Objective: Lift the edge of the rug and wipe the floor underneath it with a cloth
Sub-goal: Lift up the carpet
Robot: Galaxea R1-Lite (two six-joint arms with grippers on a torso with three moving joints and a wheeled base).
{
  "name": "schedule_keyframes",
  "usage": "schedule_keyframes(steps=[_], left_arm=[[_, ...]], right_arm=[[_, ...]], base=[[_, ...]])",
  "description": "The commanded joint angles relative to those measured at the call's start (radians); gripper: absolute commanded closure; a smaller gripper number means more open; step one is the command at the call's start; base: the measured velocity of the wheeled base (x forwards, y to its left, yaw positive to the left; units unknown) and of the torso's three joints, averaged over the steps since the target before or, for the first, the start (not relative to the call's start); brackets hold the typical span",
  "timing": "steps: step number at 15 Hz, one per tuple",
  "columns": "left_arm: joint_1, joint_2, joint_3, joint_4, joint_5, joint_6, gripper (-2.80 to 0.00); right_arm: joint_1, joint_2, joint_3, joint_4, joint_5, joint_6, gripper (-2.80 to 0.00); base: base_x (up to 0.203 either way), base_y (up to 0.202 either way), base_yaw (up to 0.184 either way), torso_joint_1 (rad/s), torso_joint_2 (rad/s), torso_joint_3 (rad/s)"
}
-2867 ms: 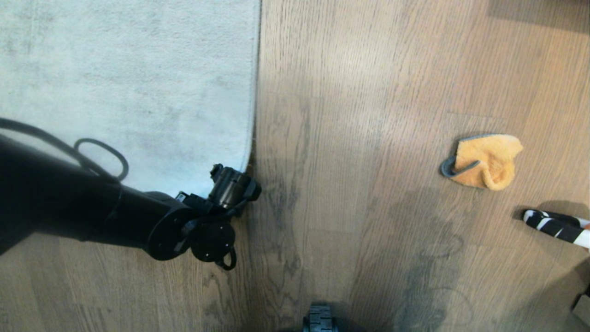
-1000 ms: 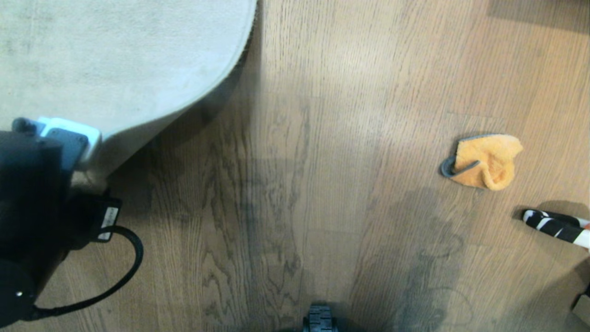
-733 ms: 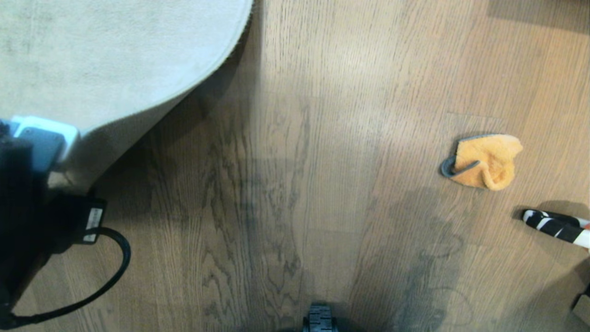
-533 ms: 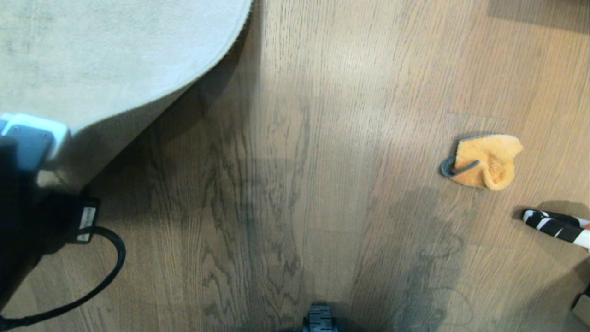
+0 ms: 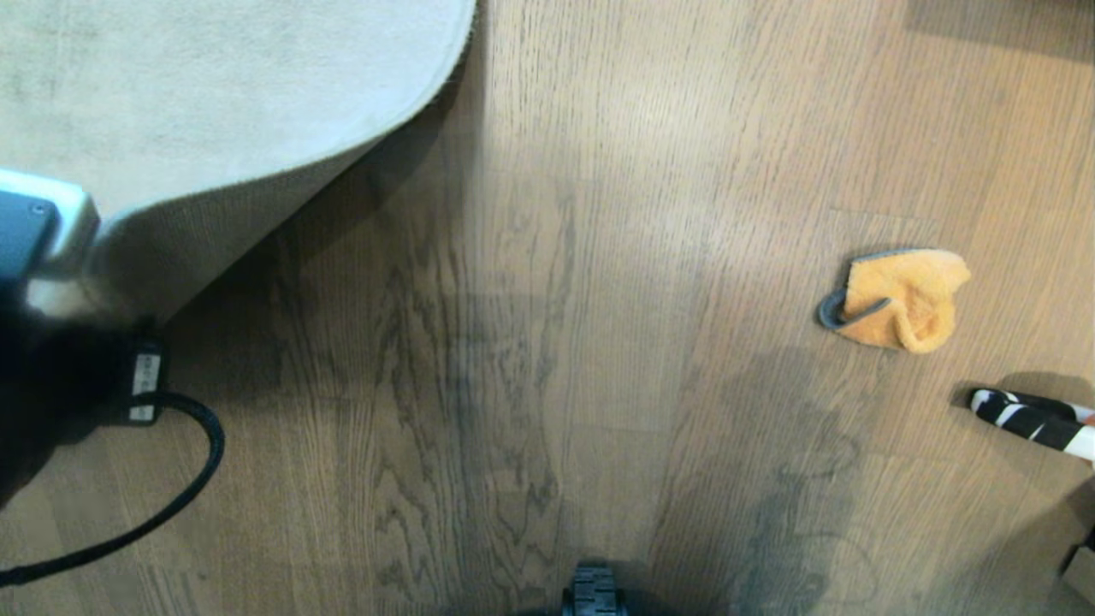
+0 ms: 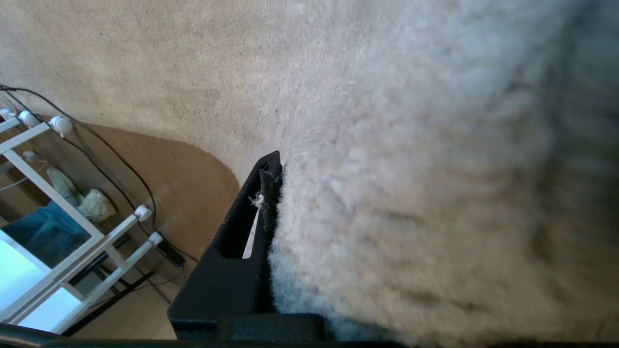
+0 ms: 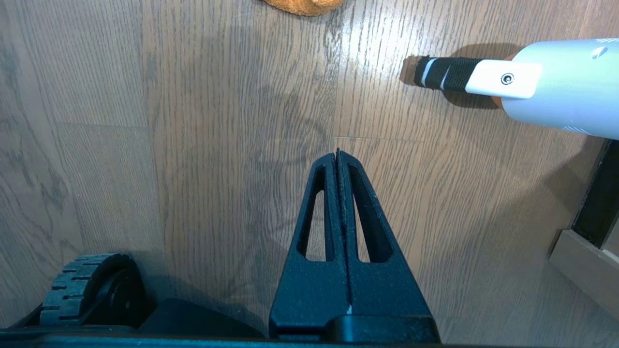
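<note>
The pale rug (image 5: 214,94) covers the far left of the wooden floor (image 5: 530,342). The rug edge (image 5: 282,184) is raised at its rounded corner, and the tan woven backing (image 5: 197,248) shows beneath it. My left gripper (image 6: 285,169) is shut on that corner. One black finger (image 6: 263,193) presses the pile; the other is hidden behind the rug. The left arm (image 5: 51,385) sits at the head view's left border. The orange cloth (image 5: 902,299) lies crumpled on the floor at the right, untouched. My right gripper (image 7: 337,153) hangs shut and empty above the floor, short of the cloth (image 7: 304,5).
A black-and-white striped handle on a pale body (image 5: 1031,421) lies on the floor near the cloth. The base wheel (image 5: 593,595) is at the near edge. A black cable (image 5: 171,505) loops from the left arm. A white rack with cables (image 6: 63,232) stands beyond the rug.
The rug corner, flat on the floor at first, is now lifted and peeled back. Over the last second my left arm drew it further left, baring more backing. The cloth stayed put.
</note>
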Motion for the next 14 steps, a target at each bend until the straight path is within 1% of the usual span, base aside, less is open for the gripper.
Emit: schedule_keyframes(steps=[1, 2, 3, 5, 6, 7, 10, 14], left_arm=[[-0.010, -0.013, -0.018, -0.027, 0.003, -0.003, 0.00], [-0.026, -0.029, -0.004, -0.057, 0.001, 0.002, 0.00], [-0.047, -0.058, 0.025, -0.082, -0.016, 0.011, 0.00], [-0.074, -0.121, 0.095, -0.142, -0.059, 0.050, 0.00], [-0.076, -0.129, 0.106, -0.199, -0.066, 0.073, 0.00], [-0.069, -0.131, 0.108, -0.230, -0.069, 0.089, 0.00], [-0.040, -0.139, 0.107, -0.235, -0.070, 0.091, 0.00], [-0.037, -0.128, 0.113, -0.232, -0.072, 0.091, 0.00]], right_arm=[[-0.001, 0.000, 0.000, 0.001, 0.000, -0.001, 0.00], [0.000, 0.000, 0.000, 0.000, -0.001, 0.001, 0.00], [-0.001, 0.000, 0.000, -0.001, -0.002, -0.001, 0.00], [0.001, 0.000, 0.000, 0.001, -0.002, 0.001, 0.00], [-0.001, 0.000, 0.000, 0.001, 0.000, 0.001, 0.00], [-0.001, 0.000, 0.000, 0.001, 0.000, 0.001, 0.00], [0.001, 0.000, 0.000, 0.000, 0.000, -0.001, 0.00], [-0.001, 0.000, 0.000, -0.001, 0.000, 0.001, 0.00]], base=[[0.000, 0.000, 0.000, 0.000, 0.00, 0.000], [0.000, 0.000, 0.000, 0.000, 0.00, 0.000], [0.000, 0.000, 0.000, 0.000, 0.00, 0.000], [0.000, 0.000, 0.000, 0.000, 0.00, 0.000], [0.000, 0.000, 0.000, 0.000, 0.00, 0.000], [0.000, 0.000, 0.000, 0.000, 0.00, 0.000], [0.000, 0.000, 0.000, 0.000, 0.00, 0.000], [0.000, 0.000, 0.000, 0.000, 0.00, 0.000]])
